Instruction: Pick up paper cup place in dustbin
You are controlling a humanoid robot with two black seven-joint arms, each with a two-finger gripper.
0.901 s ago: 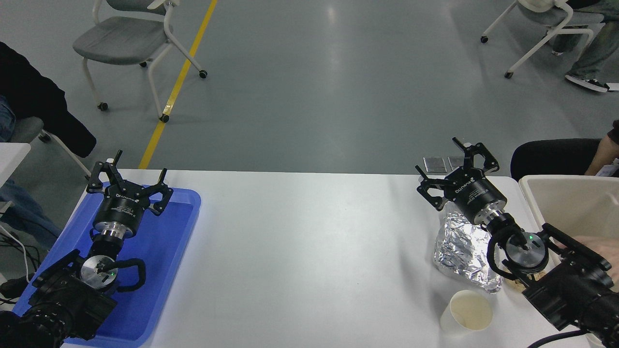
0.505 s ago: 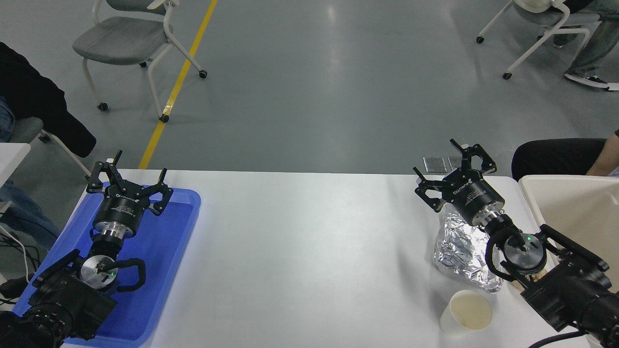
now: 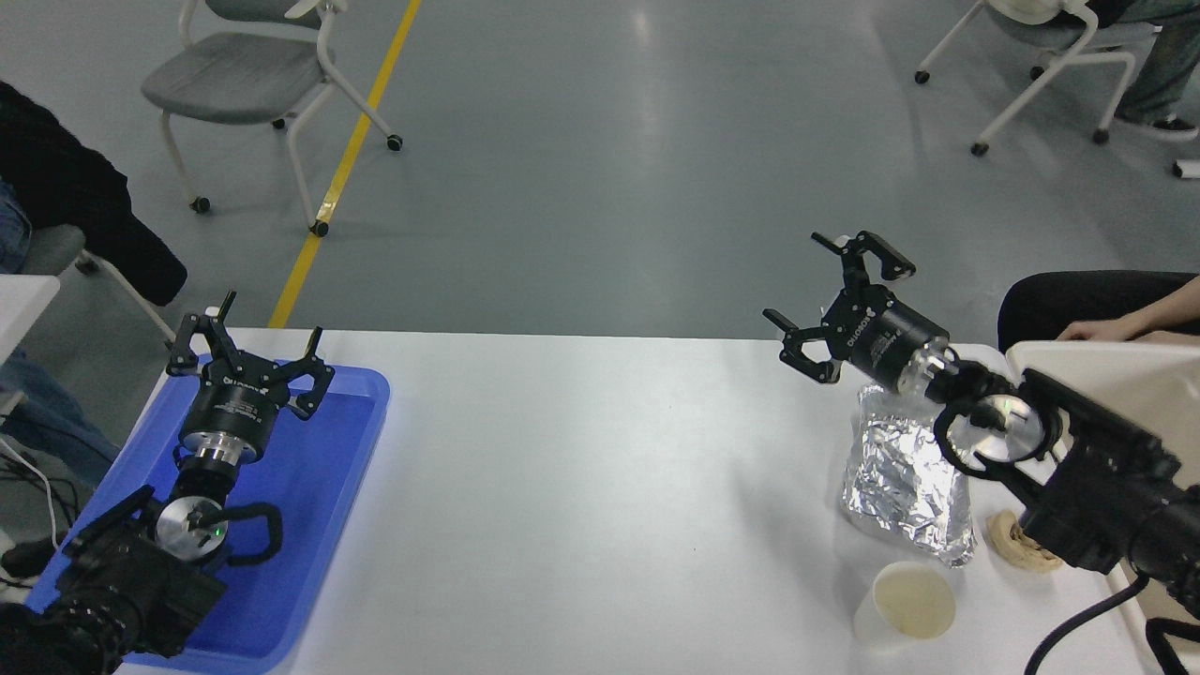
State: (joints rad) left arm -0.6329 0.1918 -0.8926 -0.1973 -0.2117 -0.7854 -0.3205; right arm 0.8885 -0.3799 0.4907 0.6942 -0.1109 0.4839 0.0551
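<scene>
Hovering over the table's [image 3: 581, 469] far right edge, the right gripper [image 3: 830, 295] held nothing, its fingers [image 3: 881, 258] spread wide. The cup [image 3: 905, 605] stood upright at the near right, just beside a foil packet [image 3: 905, 478], with the bin [image 3: 1148, 375] farther right. The left gripper [image 3: 248, 361], fingers also apart, hung over a blue tray [image 3: 309, 525].

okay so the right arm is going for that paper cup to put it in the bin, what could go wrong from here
1. The foil packet sits right beside the paper cup, on its far side; the right gripper, open and raised beyond the packet, could knock it while reaching back.
2. The cup looks light and upright near the table's near edge, so a glancing touch may tip it off.
3. A person's hand rests by the dustbin, near the drop path.
</scene>
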